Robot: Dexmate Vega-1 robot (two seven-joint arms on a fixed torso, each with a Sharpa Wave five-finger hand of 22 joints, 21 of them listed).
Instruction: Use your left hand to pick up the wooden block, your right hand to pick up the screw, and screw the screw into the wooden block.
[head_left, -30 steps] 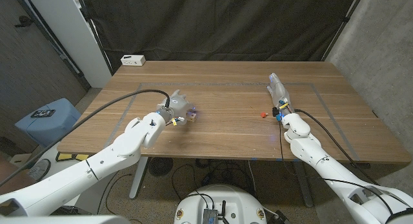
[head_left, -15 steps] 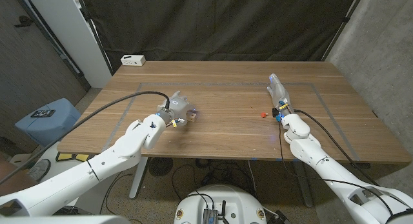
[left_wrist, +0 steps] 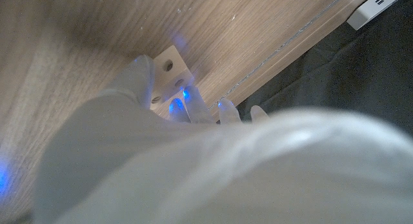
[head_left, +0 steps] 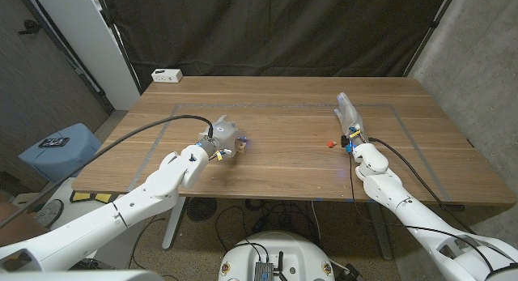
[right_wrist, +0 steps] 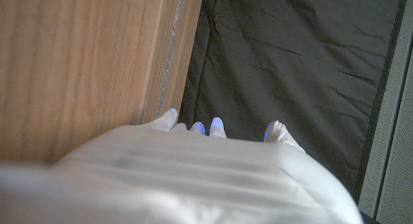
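The small wooden block (head_left: 241,149), pale with round holes in it (left_wrist: 170,68), lies on the table left of centre. My left hand (head_left: 222,134) is over it. In the left wrist view its thumb (left_wrist: 137,77) and fingertips are by the block, but the hand is still mostly open and the block is not pinched between them. The red screw (head_left: 329,142) lies on the wood right of centre. My right hand (head_left: 350,117) stands just right of the screw, fingers stretched out toward the far edge, holding nothing and apart from the screw.
A white power strip (head_left: 167,74) sits at the table's far left corner (left_wrist: 377,4). A thin taped line (head_left: 283,107) frames the working area. A black curtain hangs behind the table. A blue bin (head_left: 61,147) stands on the floor to the left.
My left hand has settled slightly closer onto the block. The right hand and the screw have not moved.
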